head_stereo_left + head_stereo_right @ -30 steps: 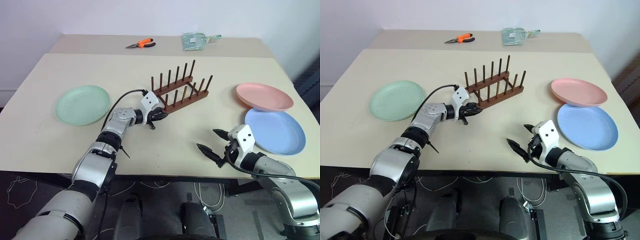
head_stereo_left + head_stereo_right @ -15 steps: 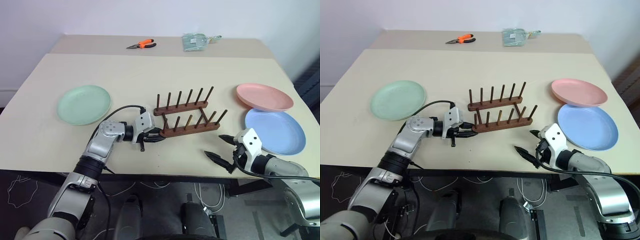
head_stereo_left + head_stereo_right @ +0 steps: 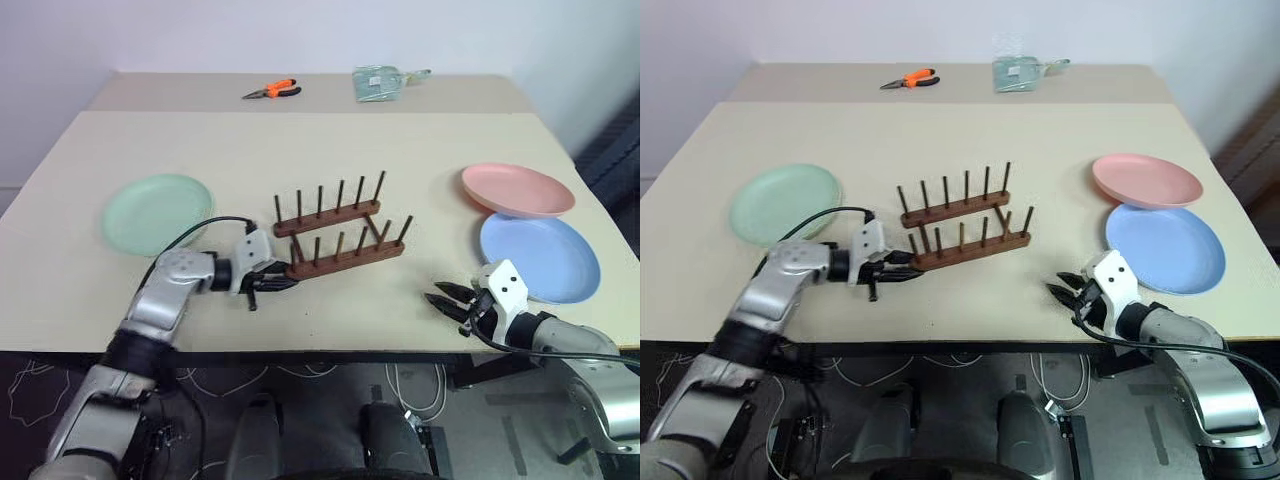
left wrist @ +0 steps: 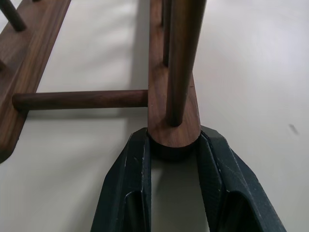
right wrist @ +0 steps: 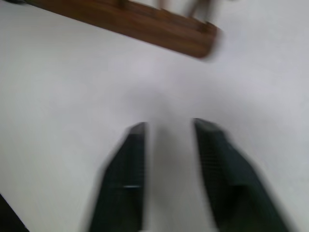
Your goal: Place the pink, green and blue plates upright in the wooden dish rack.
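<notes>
From the left eye view I see the wooden dish rack (image 3: 338, 233) sitting mid-table on the matte beige table (image 3: 300, 140): two dark brown rails, each carrying a row of thin round pegs, joined by two slim crossbars. My left hand (image 3: 278, 280) is clamped on the near rail's left end. The green plate (image 3: 158, 211) lies flat, smooth and round, on the left part of the table. On the right, the pink plate (image 3: 517, 190) lies beyond the blue plate (image 3: 540, 256), and from here the two edges look to meet or overlap. My right hand (image 3: 447, 301) hovers near the front edge, beside the blue plate, black fingers drawn together and empty. At the far edge lie orange-handled pliers (image 3: 268, 91) and a pale green packet (image 3: 378, 82).

The right eye view gives the same layout, with the rack (image 3: 962, 234) standing well apart from all three plates.

In the left wrist view, the two tapered black fingers (image 4: 126, 188) pinch the rounded end of the rail (image 4: 172, 129), smooth grained wood, with one peg rising just behind the grip and a crossbar running off to the second rail.

The right wrist view is blurred; I make out the hand's dark fingers (image 5: 126, 174) over bare table with nothing between them, and the rack's squared rail end (image 5: 193, 42) beyond.
</notes>
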### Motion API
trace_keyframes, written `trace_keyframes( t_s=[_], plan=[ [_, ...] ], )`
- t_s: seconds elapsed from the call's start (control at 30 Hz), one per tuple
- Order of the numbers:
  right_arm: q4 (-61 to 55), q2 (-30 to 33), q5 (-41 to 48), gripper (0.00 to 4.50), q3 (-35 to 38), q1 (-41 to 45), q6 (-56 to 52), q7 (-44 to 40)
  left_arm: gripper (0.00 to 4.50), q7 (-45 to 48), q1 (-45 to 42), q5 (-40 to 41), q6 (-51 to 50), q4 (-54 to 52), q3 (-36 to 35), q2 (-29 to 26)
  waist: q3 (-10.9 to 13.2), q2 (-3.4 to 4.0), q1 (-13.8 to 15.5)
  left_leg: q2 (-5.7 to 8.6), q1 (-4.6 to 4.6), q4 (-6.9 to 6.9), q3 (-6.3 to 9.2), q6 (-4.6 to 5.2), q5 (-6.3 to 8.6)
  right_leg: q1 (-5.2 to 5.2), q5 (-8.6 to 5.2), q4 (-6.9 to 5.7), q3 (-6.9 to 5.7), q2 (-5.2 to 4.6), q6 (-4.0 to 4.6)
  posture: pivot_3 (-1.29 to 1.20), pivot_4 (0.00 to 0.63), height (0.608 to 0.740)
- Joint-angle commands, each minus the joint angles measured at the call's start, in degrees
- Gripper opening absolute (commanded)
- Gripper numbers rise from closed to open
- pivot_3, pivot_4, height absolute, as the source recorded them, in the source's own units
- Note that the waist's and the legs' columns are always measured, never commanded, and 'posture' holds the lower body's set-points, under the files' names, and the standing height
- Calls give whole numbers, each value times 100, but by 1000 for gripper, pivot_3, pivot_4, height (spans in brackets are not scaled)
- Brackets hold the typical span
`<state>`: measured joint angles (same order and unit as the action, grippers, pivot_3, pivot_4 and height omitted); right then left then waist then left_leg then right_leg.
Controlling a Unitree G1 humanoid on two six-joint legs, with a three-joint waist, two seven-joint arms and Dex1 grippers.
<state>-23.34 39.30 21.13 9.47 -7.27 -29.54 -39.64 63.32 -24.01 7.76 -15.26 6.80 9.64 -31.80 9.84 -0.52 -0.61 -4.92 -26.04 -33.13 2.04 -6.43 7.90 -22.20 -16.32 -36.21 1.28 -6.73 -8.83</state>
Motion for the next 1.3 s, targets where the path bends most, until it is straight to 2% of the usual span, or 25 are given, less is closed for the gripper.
trace_keyframes(
  t_s=[0.03,0.23,0.43,0.47,0.5,0.57,0.7,0.73,0.87,0.97,1.07,1.17,1.2,1.3],
  plan=[
    [-118,-65,-1,74,-112,116,55,9,702,-184,140,269,-474,-390,-126,61,0,-2,2,0,0,-5,0,0,0,3,1,0,0,0,1,0,150,740],
    [37,-38,-75,74,-275,351,40,2,702,-52,-56,-72,-54,-351,554,243,-1,-2,57,1,0,-9,0,1,0,6,0,2,1,0,3,0,150,740],
    [-8,104,121,74,-212,328,-132,-267,702,140,-795,-477,623,668,1077,639,-1,-4,166,3,-2,-9,0,1,0,7,0,6,0,-1,3,0,150,740],
    [-49,111,217,561,-169,294,-230,-305,1202,219,-938,-473,681,863,1110,715,-2,-4,167,3,-2,-11,0,1,0,8,0,7,0,0,3,0,150,740],
    [-81,110,277,819,-144,274,-301,-321,1729,281,-1020,-462,729,993,1119,757,-2,-4,165,4,-2,-12,0,2,0,10,0,7,0,-1,3,0,150,740],
    [-202,126,264,1701,-131,171,-306,-323,2550,360,-1168,-539,978,1262,1172,807,-2,-4,141,4,-2,-11,0,2,0,10,0,7,0,-1,3,0,150,740],
    [-273,97,109,3680,-114,62,-218,-176,4439,370,-1303,-723,1290,1602,1206,782,-2,-3,127,3,-2,-5,0,3,1,5,-1,7,1,0,0,0,150,740],
    [-269,88,55,4053,-120,40,-171,-140,4467,381,-1304,-735,1326,1645,1193,756,-2,-3,127,3,-2,-5,0,3,1,4,0,6,0,0,0,0,150,740],
    [-271,46,-20,4053,-121,-13,-89,-62,4467,368,-1173,-641,1089,1490,964,520,-3,-2,113,2,-1,-6,0,2,1,5,0,6,1,-1,1,0,150,740],
    [-224,33,6,3166,-85,32,-128,-28,3637,569,-735,-254,473,732,647,61,-3,-1,19,1,0,-2,-1,2,1,1,0,2,1,0,1,0,150,740],
    [-101,49,-115,1668,-172,132,-78,22,2102,621,-299,-180,5,33,638,-345,-4,0,-45,-2,10,7,0,2,0,2,-1,-2,1,1,1,0,150,740],
    [19,56,-228,96,-251,207,-21,30,605,538,16,15,-545,-648,646,-483,-4,0,-13,-1,36,4,-1,1,1,29,-2,1,2,0,4,0,150,740],
    [42,56,-270,0,-272,227,-4,31,166,488,97,125,-771,-897,648,-441,-4,0,-6,-1,45,4,-2,1,2,40,-2,8,2,0,4,0,150,740],
    [105,69,-380,0,-343,294,-6,52,166,250,230,348,-1298,-1389,682,-162,-3,-2,29,0,55,4,-2,4,5,58,-3,19,2,-2,5,0,150,740]
  ],
)
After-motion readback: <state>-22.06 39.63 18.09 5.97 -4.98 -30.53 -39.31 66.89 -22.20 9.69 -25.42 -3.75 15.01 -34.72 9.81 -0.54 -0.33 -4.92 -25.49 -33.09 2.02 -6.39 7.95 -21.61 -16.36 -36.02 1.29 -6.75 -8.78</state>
